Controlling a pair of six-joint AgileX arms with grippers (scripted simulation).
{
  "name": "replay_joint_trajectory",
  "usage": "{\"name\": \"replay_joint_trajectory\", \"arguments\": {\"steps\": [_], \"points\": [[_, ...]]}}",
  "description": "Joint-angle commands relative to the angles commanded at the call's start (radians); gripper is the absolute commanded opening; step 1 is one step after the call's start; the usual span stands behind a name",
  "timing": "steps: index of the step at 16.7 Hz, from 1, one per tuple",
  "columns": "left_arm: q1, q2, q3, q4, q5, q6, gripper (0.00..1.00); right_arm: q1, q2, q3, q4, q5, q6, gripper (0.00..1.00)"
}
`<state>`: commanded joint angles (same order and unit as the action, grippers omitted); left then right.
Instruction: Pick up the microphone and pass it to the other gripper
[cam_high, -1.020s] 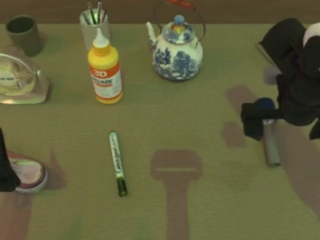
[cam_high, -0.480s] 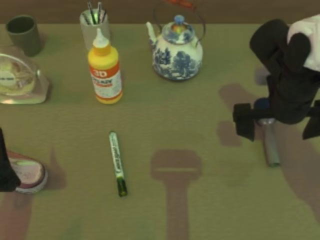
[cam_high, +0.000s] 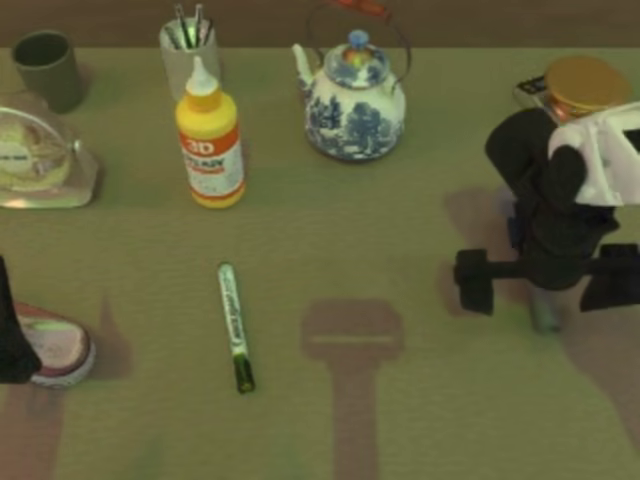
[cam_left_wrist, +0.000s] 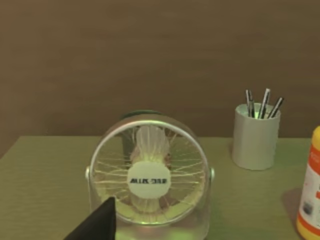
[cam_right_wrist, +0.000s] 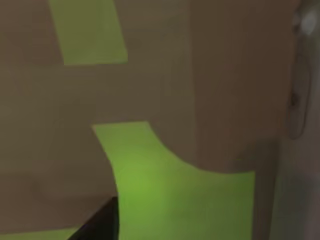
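Note:
The microphone lies on the table's right side, almost wholly covered by my right arm. In the top view only the end of its silver-grey handle (cam_high: 545, 318) and a sliver of its dark blue head (cam_high: 514, 232) show. My right gripper (cam_high: 543, 281) hangs open right over it, one black finger on each side of the handle. The right wrist view has one black fingertip (cam_right_wrist: 102, 222) over green table, with a grey cylinder (cam_right_wrist: 300, 165) along the edge. My left gripper (cam_high: 12, 335) is parked at the left edge, one finger (cam_left_wrist: 97, 225) showing, nothing in it.
A green-and-white marker (cam_high: 236, 326) lies left of centre. Along the back stand a dark cup (cam_high: 47, 66), a pen holder (cam_high: 188, 55), a yellow bottle (cam_high: 209, 140), a blue-and-white teapot (cam_high: 355, 105) and an orange-lidded jar (cam_high: 587, 83). A small fan (cam_high: 35, 155) sits far left.
My right arm has moved toward the table's front and settled over the microphone, covering more of it and uncovering the orange-lidded jar. The left arm has not moved.

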<state>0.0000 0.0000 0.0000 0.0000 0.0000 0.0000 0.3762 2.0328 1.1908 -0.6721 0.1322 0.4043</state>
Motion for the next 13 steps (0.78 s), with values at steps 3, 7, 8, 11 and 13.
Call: {"name": "replay_joint_trajectory", "arguments": {"steps": [3,7,8,11,13], "points": [[0.000,0.000,0.000,0.000,0.000,0.000,1.00,-0.006,0.035,-0.028,0.055,0.000,-0.005,1.00],[0.000,0.000,0.000,0.000,0.000,0.000,1.00,-0.006,0.035,-0.028,0.055,0.000,-0.005,0.92],[0.000,0.000,0.000,0.000,0.000,0.000,1.00,-0.006,0.035,-0.028,0.055,0.000,-0.005,0.85],[0.000,0.000,0.000,0.000,0.000,0.000,1.00,-0.006,0.035,-0.028,0.055,0.000,-0.005,0.62],[0.000,0.000,0.000,0.000,0.000,0.000,1.00,-0.006,0.035,-0.028,0.055,0.000,-0.005,0.47]]}}
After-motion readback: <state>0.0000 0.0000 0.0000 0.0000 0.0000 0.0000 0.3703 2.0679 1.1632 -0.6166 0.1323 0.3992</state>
